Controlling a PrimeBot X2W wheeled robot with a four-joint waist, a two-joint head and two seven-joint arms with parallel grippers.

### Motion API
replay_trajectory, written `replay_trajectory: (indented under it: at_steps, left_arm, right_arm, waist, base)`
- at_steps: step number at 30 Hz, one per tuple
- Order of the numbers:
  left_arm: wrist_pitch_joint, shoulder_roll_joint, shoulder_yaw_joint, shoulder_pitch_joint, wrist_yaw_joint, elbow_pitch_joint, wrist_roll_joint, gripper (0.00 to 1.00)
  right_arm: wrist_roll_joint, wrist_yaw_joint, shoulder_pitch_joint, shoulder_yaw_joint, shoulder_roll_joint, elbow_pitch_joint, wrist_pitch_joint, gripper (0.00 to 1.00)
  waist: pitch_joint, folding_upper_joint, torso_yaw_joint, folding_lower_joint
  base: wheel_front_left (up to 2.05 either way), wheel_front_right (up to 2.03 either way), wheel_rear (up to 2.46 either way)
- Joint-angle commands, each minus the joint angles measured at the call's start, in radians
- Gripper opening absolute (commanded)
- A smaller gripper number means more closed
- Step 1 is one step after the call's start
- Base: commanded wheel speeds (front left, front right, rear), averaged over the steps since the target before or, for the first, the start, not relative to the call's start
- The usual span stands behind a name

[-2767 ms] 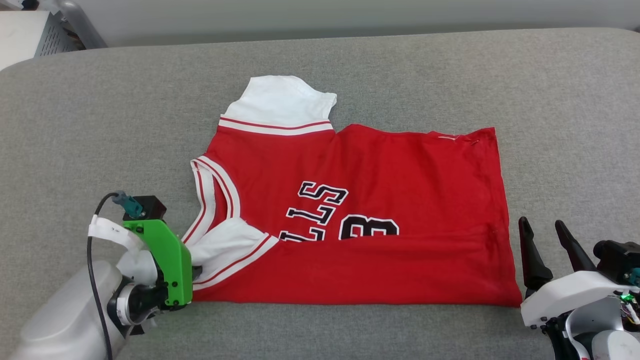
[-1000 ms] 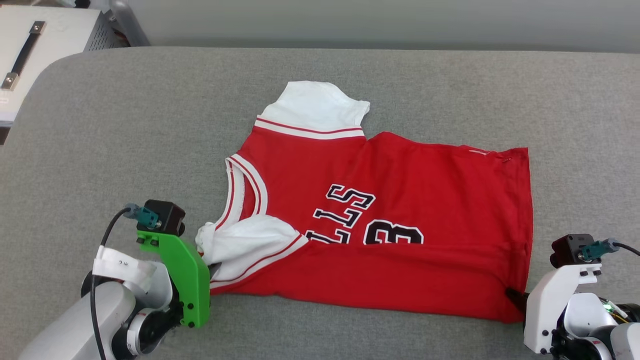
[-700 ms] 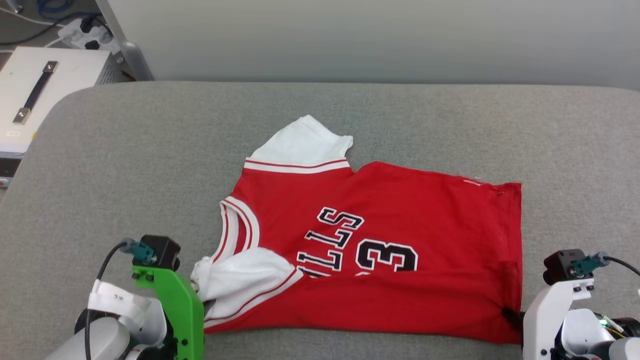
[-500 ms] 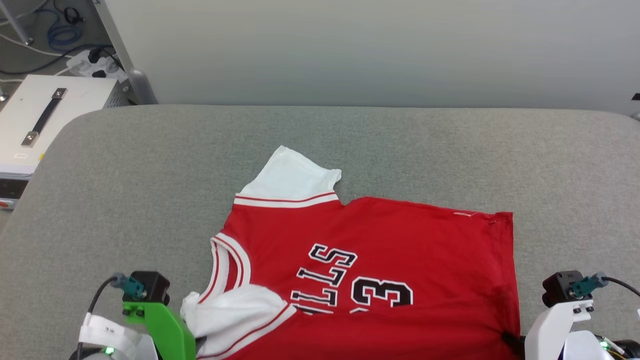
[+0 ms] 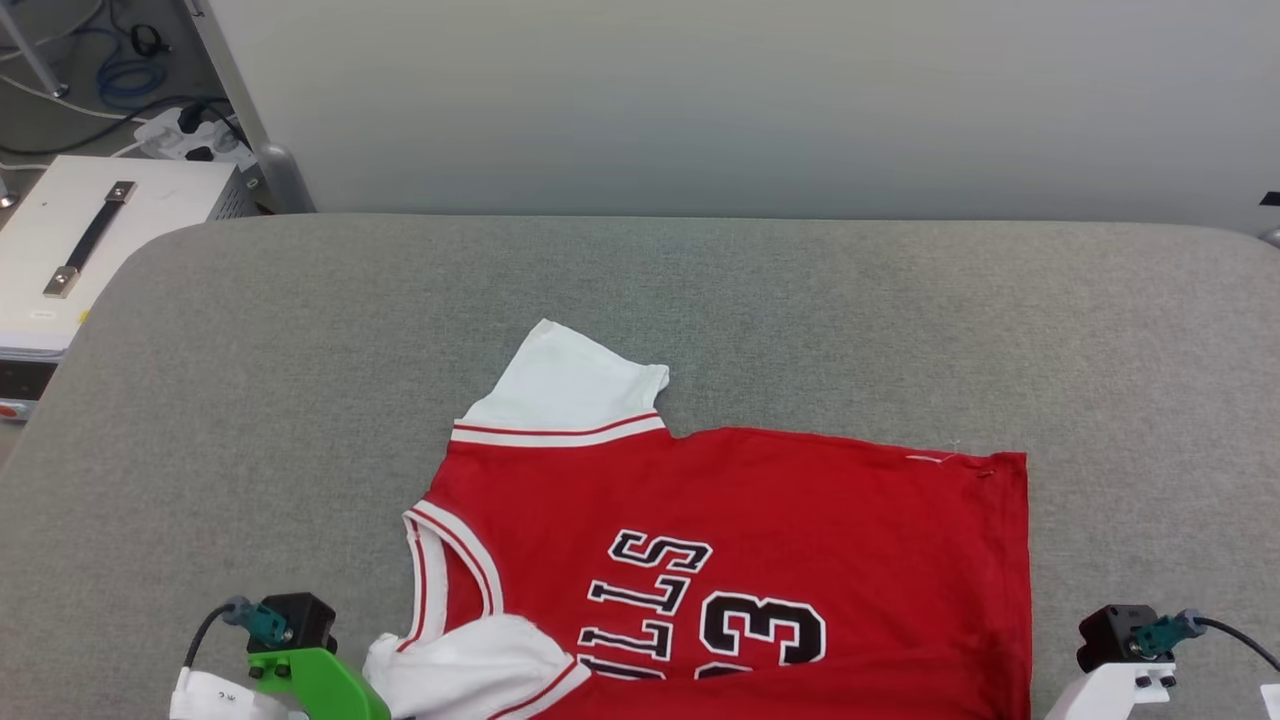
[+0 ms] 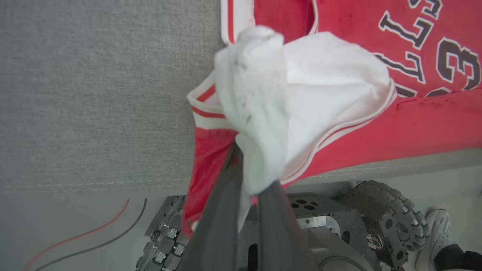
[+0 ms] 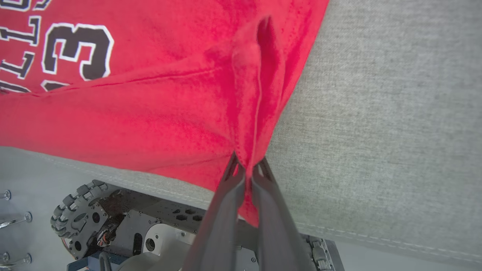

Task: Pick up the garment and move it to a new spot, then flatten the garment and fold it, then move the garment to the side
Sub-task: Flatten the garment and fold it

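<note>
The garment (image 5: pixel 730 560) is a red jersey with black lettering, spread on the grey padded table (image 5: pixel 800 300). One white sleeve (image 5: pixel 565 385) points to the far side. Its near part lies just short of the table's front edge. In the left wrist view, my left gripper (image 6: pixel 244 165) is shut on the bunched near white sleeve (image 6: pixel 301 98) and the red cloth under it. My right gripper (image 7: pixel 246 167) is shut on a pinched fold at the garment's red hem corner (image 7: pixel 252 94). The head view catches the green left wrist mount (image 5: pixel 310 680) and the white right wrist mount (image 5: pixel 1115 675) at its bottom edge.
A white box with a handle (image 5: pixel 90 230) stands beyond the table's left end, with cables and a power strip (image 5: pixel 190 125) behind it. Below the front edge are my wheeled base (image 6: pixel 380 214), floor cables (image 6: pixel 83 237) and a person's shoe (image 6: pixel 433 233).
The right gripper, open beside the hem before, has shut on the hem corner. Both grippers have drawn the garment toward the near edge, baring more lettering. The head camera has tilted up.
</note>
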Motion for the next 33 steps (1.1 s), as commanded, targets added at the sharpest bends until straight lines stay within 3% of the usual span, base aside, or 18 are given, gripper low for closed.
replay_trajectory:
  at_steps: [1, 4, 5, 6, 7, 8, 9, 10, 15, 22, 33]
  left_arm:
    - [-0.004, -0.012, 0.003, -0.031, -0.014, 0.027, 0.008, 0.0]
    - [-0.003, -0.036, -0.002, -0.054, -0.037, 0.079, 0.007, 0.0]
    - [-0.002, -0.048, -0.004, -0.06, -0.046, 0.1, 0.002, 0.0]
    - [-0.003, -0.056, -0.005, -0.065, -0.052, 0.116, 0.001, 0.0]
    - [-0.008, -0.067, -0.003, -0.07, -0.058, 0.134, -0.003, 0.0]
    - [-0.012, -0.076, -0.002, -0.075, -0.063, 0.15, -0.005, 0.33]
    - [-0.014, -0.082, -0.002, -0.079, -0.068, 0.16, -0.006, 0.8]
    - [-0.016, -0.085, -0.002, -0.084, -0.072, 0.168, -0.006, 1.0]
    - [-0.064, -0.081, 0.018, -0.118, -0.074, 0.178, 0.023, 1.0]
    - [-0.155, -0.055, 0.057, -0.169, -0.055, 0.137, 0.085, 1.0]
    - [-0.339, -0.091, 0.109, -0.304, -0.041, 0.138, 0.195, 1.0]
  right_arm:
    - [-0.005, 0.0, -0.002, 0.0, 0.011, 0.014, -0.011, 0.0]
    - [-0.005, 0.0, -0.007, 0.0, 0.025, 0.036, -0.032, 0.0]
    - [-0.003, 0.0, -0.008, 0.001, 0.03, 0.043, -0.042, 0.31]
    - [0.0, 0.0, -0.011, 0.0, 0.036, 0.045, -0.054, 1.0]
    - [0.0, 0.0, -0.014, -0.001, 0.04, 0.048, -0.074, 1.0]
    - [0.0, 0.0, -0.016, 0.001, 0.043, 0.05, -0.092, 1.0]
    - [-0.001, 0.0, -0.018, 0.001, 0.044, 0.048, -0.111, 1.0]
    - [-0.006, 0.0, -0.021, 0.001, 0.045, 0.044, -0.136, 1.0]
    - [-0.065, 0.0, -0.039, -0.035, 0.058, 0.022, -0.279, 1.0]
    - [-0.175, 0.0, -0.081, -0.129, 0.127, -0.042, -0.472, 1.0]
    - [-0.28, 0.0, -0.157, -0.165, 0.17, -0.157, -0.602, 1.0]
  waist:
    - [0.009, -0.0001, -0.007, 0.0]
    - [0.019, -0.0001, -0.016, 0.0]
    - [0.023, -0.0001, -0.018, 0.0]
    - [0.026, -0.0001, -0.021, 0.0]
    - [0.028, -0.0001, -0.022, 0.0]
    - [0.03, -0.0001, -0.024, 0.0]
    - [0.031, -0.0001, -0.024, 0.0]
    - [0.032, -0.0001, -0.025, 0.0]
    - [0.025, -0.0001, -0.025, 0.0]
    - [0.016, -0.0001, -0.029, 0.0]
    - [0.078, -0.0001, -0.072, 0.0]
  base:
    - [0.0, 0.0, 0.0]
    - [0.0, 0.0, 0.0]
    - [0.0, 0.0, 0.0]
    - [0.0, 0.0, 0.0]
    - [0.0, 0.0, 0.0]
    - [0.0, 0.0, 0.0]
    - [0.0, 0.0, 0.0]
    - [0.0, 0.0, 0.0]
    - [0.0, 0.0, 0.0]
    - [0.0, 0.0, 0.0]
    - [0.0, 0.0, 0.0]
